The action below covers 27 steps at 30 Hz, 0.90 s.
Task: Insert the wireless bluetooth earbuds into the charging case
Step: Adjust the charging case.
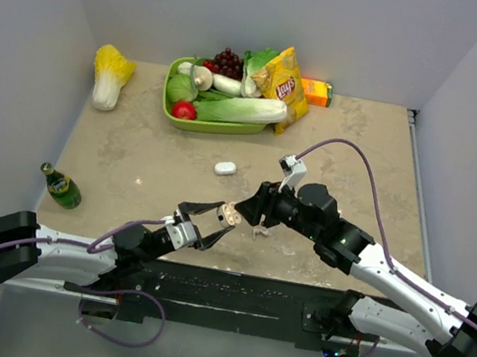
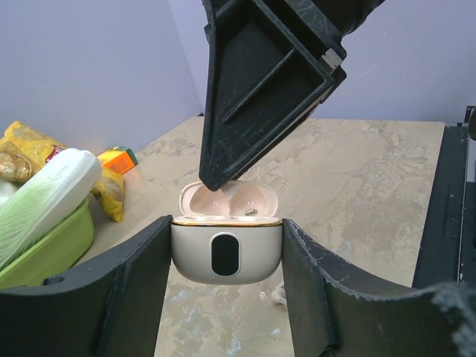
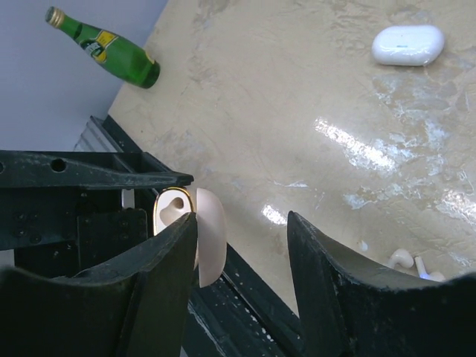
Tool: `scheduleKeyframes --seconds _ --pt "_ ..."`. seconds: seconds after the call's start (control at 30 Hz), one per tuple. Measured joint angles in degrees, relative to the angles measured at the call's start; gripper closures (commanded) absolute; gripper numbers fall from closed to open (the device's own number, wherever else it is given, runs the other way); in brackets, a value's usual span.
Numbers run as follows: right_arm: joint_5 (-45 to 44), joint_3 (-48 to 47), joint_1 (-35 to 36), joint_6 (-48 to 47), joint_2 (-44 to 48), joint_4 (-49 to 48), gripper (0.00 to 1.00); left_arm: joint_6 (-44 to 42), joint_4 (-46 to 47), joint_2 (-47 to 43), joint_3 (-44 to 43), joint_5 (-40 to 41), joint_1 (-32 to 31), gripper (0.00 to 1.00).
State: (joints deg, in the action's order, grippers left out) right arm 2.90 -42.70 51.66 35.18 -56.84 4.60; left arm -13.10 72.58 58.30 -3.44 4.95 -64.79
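Left arm extended low; left gripper clamped on the opened charging case. Right arm bent toward it, right gripper half open, empty, one finger at the lid

Plain pale lavender walls close in a mottled beige tabletop on three sides. A black strip runs along its near edge. Bright glare shines off the surface.

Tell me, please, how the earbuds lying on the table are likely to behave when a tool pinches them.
The earbuds look tiny and glossy beside the right tool, so they could well slip from a pinch. Their rounded heads suggest they may roll or spin if nudged. Being so small, they probably weigh almost nothing.
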Motion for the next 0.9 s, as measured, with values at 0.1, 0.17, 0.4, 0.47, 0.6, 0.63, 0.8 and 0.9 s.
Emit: scheduleKeyframes --seconds 0.1,0.17,0.4,0.47,0.6,0.63,0.8,0.9 --pt "1.38 0.00 -0.09 0.46 -0.02 -1.01 0.50 0.00 0.02 -0.04 0.26 -0.02 -0.17 1.00" --pt "2.45 0.07 -0.09 0.70 -0.04 -1.92 0.50 0.00 0.04 -0.04 0.35 -0.02 -0.17 1.00" --pt "5.73 0.09 -0.09 0.96 -1.62 -4.04 0.52 -0.02 0.04 -0.04 0.35 0.00 -0.24 1.00" --pt "5.92 0.09 -0.09 1.01 -2.25 -4.07 0.52 -0.04 0.07 -0.04 0.35 0.00 -0.24 1.00" --pt "5.92 0.09 -0.09 1.11 -2.86 -4.04 0.57 -0.07 0.07 -0.04 0.35 0.04 -0.24 1.00" --pt "5.92 0.09 -0.09 1.16 -2.86 -4.04 0.59 -0.07 0.07 -0.04 0.35 0.02 -0.24 1.00" --pt "5.92 0.09 -0.09 1.31 -2.86 -4.09 0.71 -0.09 0.09 -0.04 0.35 0.20 -0.28 1.00" --pt "5.99 0.09 -0.09 1.27 -2.91 -4.09 0.75 -0.11 0.09 -0.04 0.35 0.35 -0.28 1.00"
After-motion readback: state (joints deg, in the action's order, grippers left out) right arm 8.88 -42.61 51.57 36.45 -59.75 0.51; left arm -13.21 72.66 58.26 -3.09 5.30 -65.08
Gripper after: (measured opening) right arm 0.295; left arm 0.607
